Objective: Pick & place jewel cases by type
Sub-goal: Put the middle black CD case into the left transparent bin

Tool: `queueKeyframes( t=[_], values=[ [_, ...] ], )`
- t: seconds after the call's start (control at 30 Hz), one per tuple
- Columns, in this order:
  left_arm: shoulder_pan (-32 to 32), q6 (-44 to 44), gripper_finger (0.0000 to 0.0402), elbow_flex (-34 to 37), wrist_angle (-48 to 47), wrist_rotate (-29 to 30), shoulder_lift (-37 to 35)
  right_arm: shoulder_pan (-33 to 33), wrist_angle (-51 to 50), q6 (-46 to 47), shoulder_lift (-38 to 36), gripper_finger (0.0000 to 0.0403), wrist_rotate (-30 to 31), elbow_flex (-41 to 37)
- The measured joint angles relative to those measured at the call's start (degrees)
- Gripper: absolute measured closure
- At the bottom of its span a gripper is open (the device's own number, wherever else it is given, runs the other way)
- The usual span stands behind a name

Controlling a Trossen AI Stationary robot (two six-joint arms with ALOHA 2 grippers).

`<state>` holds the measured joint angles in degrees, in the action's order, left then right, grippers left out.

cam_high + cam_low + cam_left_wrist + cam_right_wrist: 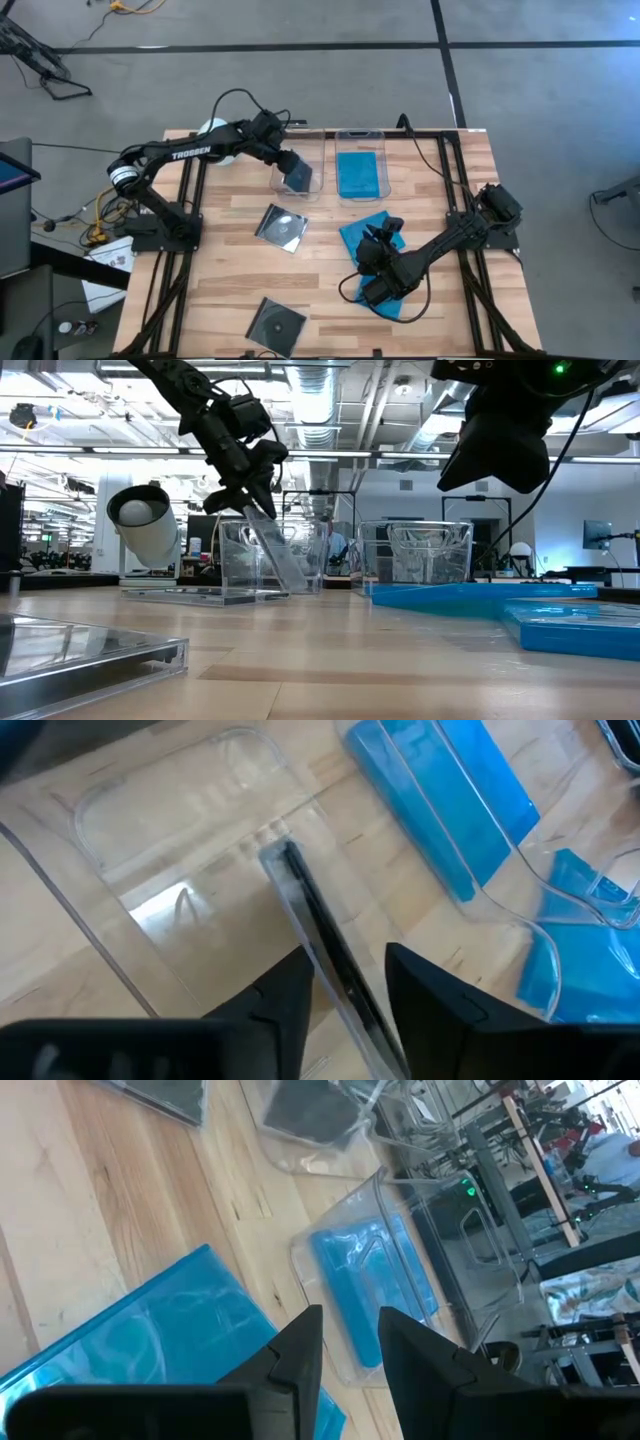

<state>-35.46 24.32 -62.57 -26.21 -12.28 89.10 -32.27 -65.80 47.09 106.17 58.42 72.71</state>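
The step in hand looks like the drop-off of a clear/black jewel case (298,177) into the left clear tub (296,170), upper centre of the high view. The left gripper (292,165) hangs over that tub; in the left wrist view its fingers (285,995) stand a little apart on either side of the case's edge, and whether they are pinching it or have just let go, I cannot tell. The case leans steeply, its lower edge down inside the tub, so the next move probably calls for a clean release and a straight lift that does not drag the case back out.

Below it, at centre left of the high view, a second clear/black case (281,228) lies flat showing a silver disc, and a third clear/black case (276,324) lies near the bottom edge. To the right of the first tub, the right clear tub (360,140) holds a translucent blue case (358,173). Lower right of centre, more blue cases (373,235) lie flat on the wooden table (230,255), partly under the right gripper (386,243), which hovers well above them with its jaws a little apart and nothing between them
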Motion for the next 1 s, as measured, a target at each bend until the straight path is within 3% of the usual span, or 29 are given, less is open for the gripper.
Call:
queueKeyframes(
  t=[0.37,0.73,1.0],
  values=[
    [0.00,-0.15,0.0216,0.02,-0.05,0.94,0.00,0.00,0.04,0.00,0.00,0.0308,-0.05,0.00],
    [0.02,-1.10,0.0211,0.07,-7.03,-1.42,0.00,0.00,0.04,0.00,0.00,0.0308,-0.09,0.00],
    [0.02,-1.91,0.0211,0.07,-7.27,1.37,-0.02,0.00,0.24,0.00,0.00,0.0308,-0.14,0.00]
  ],
)
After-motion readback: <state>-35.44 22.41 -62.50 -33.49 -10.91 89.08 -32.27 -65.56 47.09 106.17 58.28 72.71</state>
